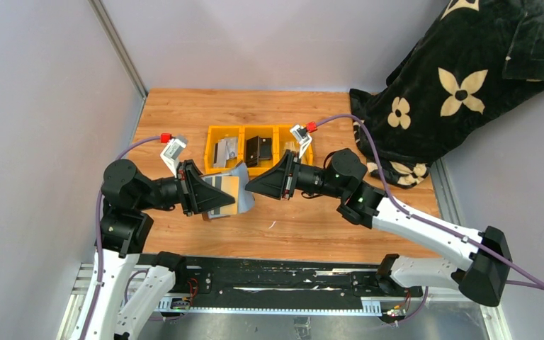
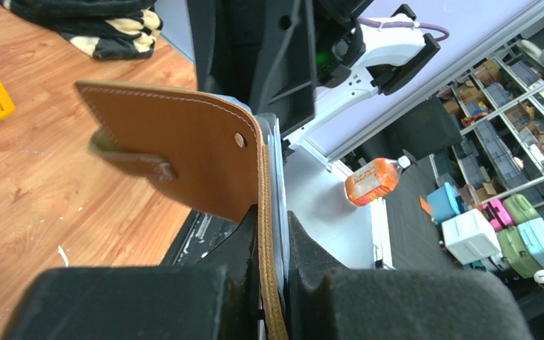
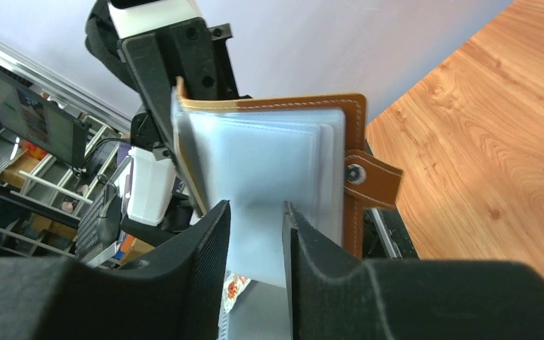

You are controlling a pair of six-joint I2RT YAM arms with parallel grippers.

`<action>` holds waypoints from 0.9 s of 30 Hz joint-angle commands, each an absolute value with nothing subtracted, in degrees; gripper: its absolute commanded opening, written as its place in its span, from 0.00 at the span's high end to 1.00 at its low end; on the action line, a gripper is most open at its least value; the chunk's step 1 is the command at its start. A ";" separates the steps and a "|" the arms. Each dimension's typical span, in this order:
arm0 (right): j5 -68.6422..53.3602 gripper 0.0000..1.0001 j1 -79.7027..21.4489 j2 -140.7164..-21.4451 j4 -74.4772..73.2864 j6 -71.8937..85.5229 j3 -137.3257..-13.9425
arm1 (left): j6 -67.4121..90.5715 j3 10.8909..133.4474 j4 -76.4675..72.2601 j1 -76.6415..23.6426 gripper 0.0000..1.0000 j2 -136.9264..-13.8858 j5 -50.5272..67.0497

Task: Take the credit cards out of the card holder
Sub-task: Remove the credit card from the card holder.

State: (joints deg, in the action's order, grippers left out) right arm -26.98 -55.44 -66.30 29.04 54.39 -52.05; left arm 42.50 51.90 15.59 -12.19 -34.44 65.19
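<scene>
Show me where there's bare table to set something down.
Bare wood lies between the yellow bins and the back wall, and between the card holder and the near edge. The middle is crowded: left hand and right hand meet there.

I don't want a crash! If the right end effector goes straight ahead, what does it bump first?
Probably the card holder, held up by the left end effector; it looks very close.
</scene>
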 commanded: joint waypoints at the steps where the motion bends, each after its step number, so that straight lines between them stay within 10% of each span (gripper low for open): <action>1: -26.52 0.60 -55.11 -62.02 22.54 48.55 -56.20 | 38.71 54.59 18.00 -12.57 1.00 -34.95 66.03; 18: -30.92 0.51 -57.92 -67.80 19.28 44.94 -64.04 | 36.74 54.97 19.84 -12.57 1.00 -34.95 66.18; 27: -34.87 0.66 -59.69 -71.58 23.19 46.05 -66.20 | 35.79 54.91 20.72 -12.57 1.00 -35.34 65.96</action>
State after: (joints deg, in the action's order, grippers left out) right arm -31.99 -58.30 -70.15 20.93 46.26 -63.92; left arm 36.77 53.06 20.88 -12.19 -35.11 65.21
